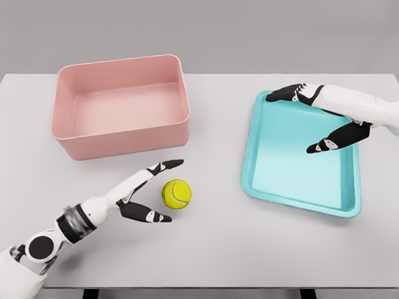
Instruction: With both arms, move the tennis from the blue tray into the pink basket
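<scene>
Left hand (149, 190) spread wide over the grey table (212, 249), fingers (167, 165) and thumb framing but not touching the tennis ball (177, 194) just to its right. Nothing held. Pink basket (118, 134) just beyond the fingertips, upright. Right hand (324, 118) open above the blue tray (299, 193), fingers splayed along the tray's far edge, thumb pointing down over its middle, gripping nothing. Ball on the table, well apart from the right hand, off the tray's left rim.
</scene>
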### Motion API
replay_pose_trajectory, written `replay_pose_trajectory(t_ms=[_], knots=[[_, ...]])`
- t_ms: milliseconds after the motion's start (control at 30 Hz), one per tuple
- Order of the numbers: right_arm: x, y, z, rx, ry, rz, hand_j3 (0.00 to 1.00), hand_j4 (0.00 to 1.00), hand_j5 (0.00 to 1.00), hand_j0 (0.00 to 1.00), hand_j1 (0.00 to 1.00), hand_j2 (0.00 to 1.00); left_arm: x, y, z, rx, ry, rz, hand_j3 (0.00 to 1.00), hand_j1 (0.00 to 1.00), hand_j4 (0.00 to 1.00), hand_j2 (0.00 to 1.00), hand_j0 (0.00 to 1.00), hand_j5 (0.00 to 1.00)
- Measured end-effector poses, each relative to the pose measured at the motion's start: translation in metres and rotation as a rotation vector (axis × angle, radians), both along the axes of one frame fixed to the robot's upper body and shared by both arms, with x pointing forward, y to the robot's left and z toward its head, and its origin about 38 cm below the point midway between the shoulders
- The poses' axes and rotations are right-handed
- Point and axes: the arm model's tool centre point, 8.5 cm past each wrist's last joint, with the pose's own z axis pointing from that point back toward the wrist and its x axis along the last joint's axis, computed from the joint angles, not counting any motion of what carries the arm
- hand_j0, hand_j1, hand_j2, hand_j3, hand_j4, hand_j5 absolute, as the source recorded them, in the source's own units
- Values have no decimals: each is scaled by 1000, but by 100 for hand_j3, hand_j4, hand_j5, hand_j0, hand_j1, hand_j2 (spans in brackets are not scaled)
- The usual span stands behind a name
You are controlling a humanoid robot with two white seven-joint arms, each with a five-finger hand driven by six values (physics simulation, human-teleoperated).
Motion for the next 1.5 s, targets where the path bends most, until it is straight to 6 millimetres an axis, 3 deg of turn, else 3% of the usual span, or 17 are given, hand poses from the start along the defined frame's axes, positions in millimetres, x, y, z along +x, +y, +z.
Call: replay_pose_trajectory(t_ms=[433, 567, 700, 800, 1033, 1500], knots=[[-1, 0, -3, 0, 8, -1, 100, 100, 100, 100, 100, 100, 0, -9, -12, 1, 41, -4, 94, 94, 94, 94, 94, 94], [-1, 0, -3, 0, 8, -1, 100, 100, 100, 100, 100, 100, 1, -9, -14, 4, 52, 1, 76, 76, 76, 76, 76, 76], [-1, 0, -3, -1, 10, -1, 100, 100, 100, 100, 100, 100, 1, -9, -15, 6, 56, 3, 70, 70, 70, 70, 70, 70], [-1, 0, -4, -1, 11, -1, 100, 100, 100, 100, 100, 100, 1, -10, -16, 6, 62, 3, 61, 61, 61, 61, 61, 61], [-1, 0, -4, -1, 11, -1, 100, 100, 100, 100, 100, 100, 1, -10, -15, 8, 61, 3, 53, 53, 53, 53, 53, 53], [-1, 0, -3, 0, 10, -2, 100, 100, 100, 100, 100, 100, -3, -25, 29, -48, -61, -54, 52, 52, 52, 52, 52, 52]])
